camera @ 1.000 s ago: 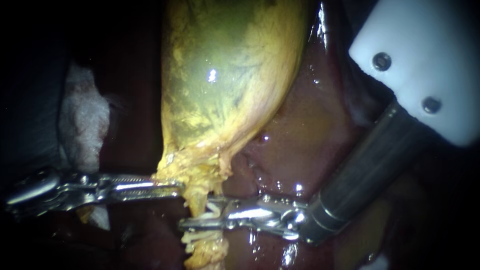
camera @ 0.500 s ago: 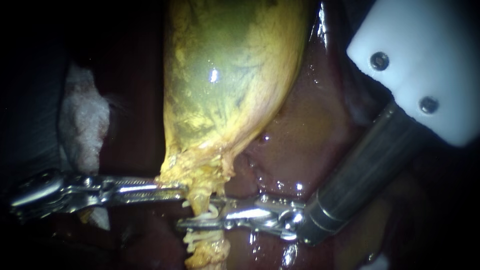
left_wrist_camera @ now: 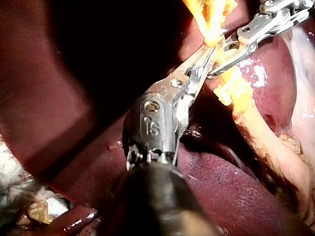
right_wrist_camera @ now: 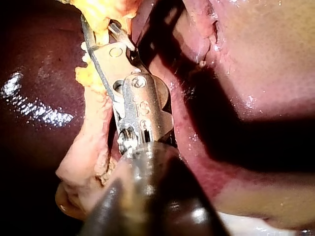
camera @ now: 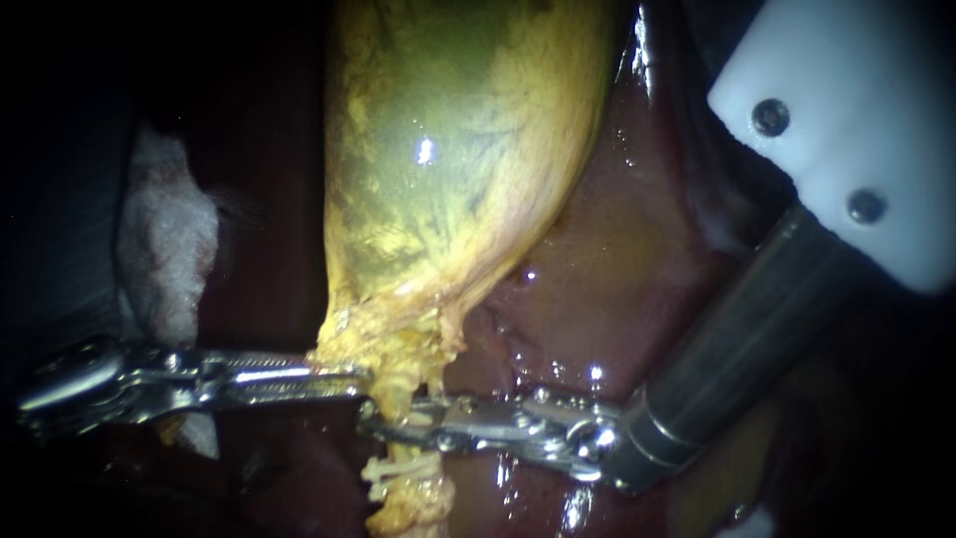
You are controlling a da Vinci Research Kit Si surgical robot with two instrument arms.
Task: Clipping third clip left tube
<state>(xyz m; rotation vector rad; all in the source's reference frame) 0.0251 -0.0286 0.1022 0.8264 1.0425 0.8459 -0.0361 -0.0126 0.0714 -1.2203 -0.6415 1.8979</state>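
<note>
**While Clipping Is in Hand: Findings by View**

Where the endoscope looks on, the left instrument [camera: 344, 377] comes in from the left. Its pincer is pinching the yellow tissue at the lower end of the gallbladder [camera: 458, 149], which lies against the liver [camera: 617, 269]. The tube [camera: 400, 387] runs down from that point. The right instrument [camera: 383, 430] lies across the tube just below the left one, with its pincer pressed onto the tube from both sides. What appears to be a pale clip [camera: 396, 466] sits on the tube just beneath that pincer. Gauze [camera: 164, 239] lies well apart, on the left.

In the left wrist view, the left instrument [left_wrist_camera: 209, 46] has its pincer closed on yellow tissue at the tips. The right instrument [left_wrist_camera: 224, 51] crosses just beside it, around the tube [left_wrist_camera: 236, 93].

In the right wrist view, the right instrument [right_wrist_camera: 98, 29] has the tube [right_wrist_camera: 91, 128] passing between the two halves of its pincer, and both halves touch it. Whether a clip is seated inside cannot be told.

Assessment: the step in hand is closing the clip on the tube. The next move calls for a full squeeze. The right pincer should then open and back off along its own shaft line without dragging the tube. Meanwhile the left hold should stay steady and the clip below should be left undisturbed.
</note>
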